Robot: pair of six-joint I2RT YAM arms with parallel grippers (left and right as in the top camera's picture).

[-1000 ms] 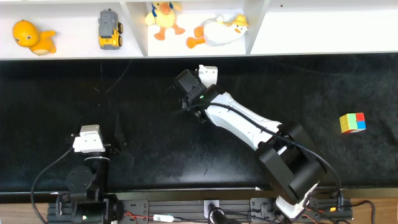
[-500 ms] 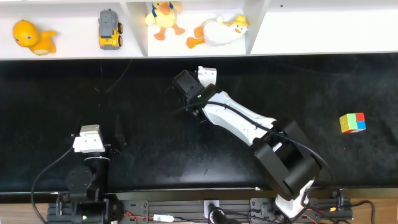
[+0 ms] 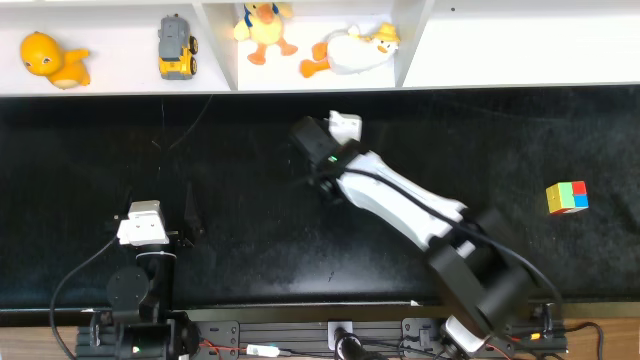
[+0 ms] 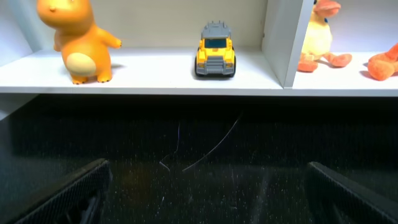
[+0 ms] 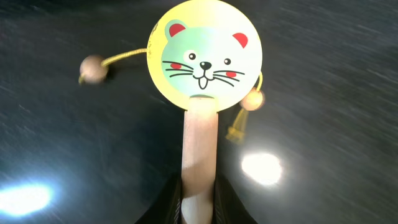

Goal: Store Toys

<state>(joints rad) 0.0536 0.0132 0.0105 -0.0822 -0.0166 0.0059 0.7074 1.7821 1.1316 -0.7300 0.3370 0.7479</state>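
Rattle drum of pale wood with a round yellow cat-face head (image 5: pixel 205 59) is clenched by its handle in the right arm's (image 3: pixel 400 200) jaws over the black counter (image 3: pixel 250 180), handle in line with them, white shelf (image 3: pixel 500 50) at 12 o'clock; left jaws released.

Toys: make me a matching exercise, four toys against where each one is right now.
Toys:
1 yellow truck
2 plush duck
3 colour cube
4 cat-face drum

Places:
A in the right hand
B left shelf compartment
C black table, far right
D middle shelf compartment

Pairs: 1-B; 2-D; 3-C; 4-A
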